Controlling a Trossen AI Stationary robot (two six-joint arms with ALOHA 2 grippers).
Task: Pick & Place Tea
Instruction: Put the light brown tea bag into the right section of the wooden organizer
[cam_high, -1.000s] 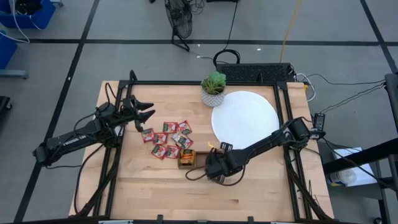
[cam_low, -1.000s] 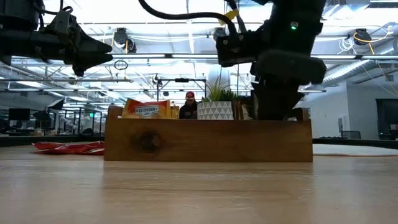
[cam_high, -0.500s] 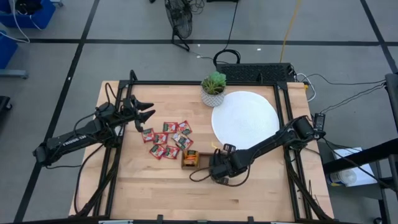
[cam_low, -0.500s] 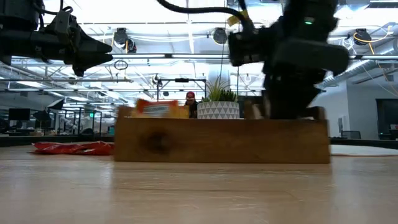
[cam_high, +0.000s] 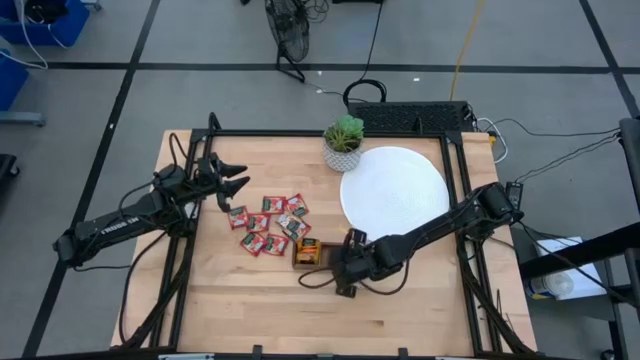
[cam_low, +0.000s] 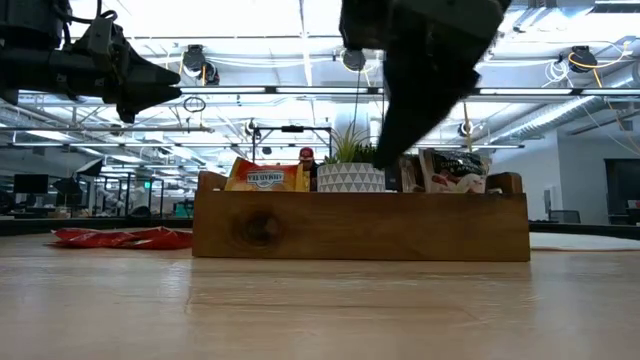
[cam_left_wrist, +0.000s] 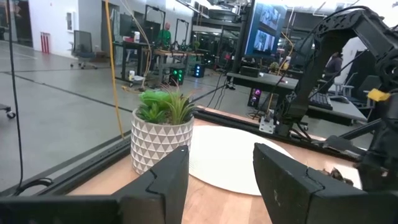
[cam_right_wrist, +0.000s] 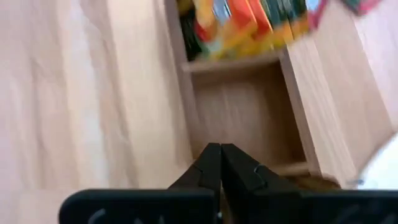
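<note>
Several flat, glossy red tea sachets (cam_high: 268, 226) lying loose on pale butcher-block table (cam_high: 230, 300), just beside wooden tray (cam_low: 360, 225). Right gripper (cam_right_wrist: 219, 167) pressed together, empty, over tray's middle compartment; could nudge light tray askew. Left gripper (cam_left_wrist: 217, 171) parted, hovering near sachets.

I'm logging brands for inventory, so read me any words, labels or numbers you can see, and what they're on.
Nothing here can be read for sure.
On the orange sachet in the tray: a pale label band, too blurred.
On the pale sachet in the tray: dark print, too blurred.
On the red sachets on the table: print too small.
On the screen in the room: too blurred.
</note>
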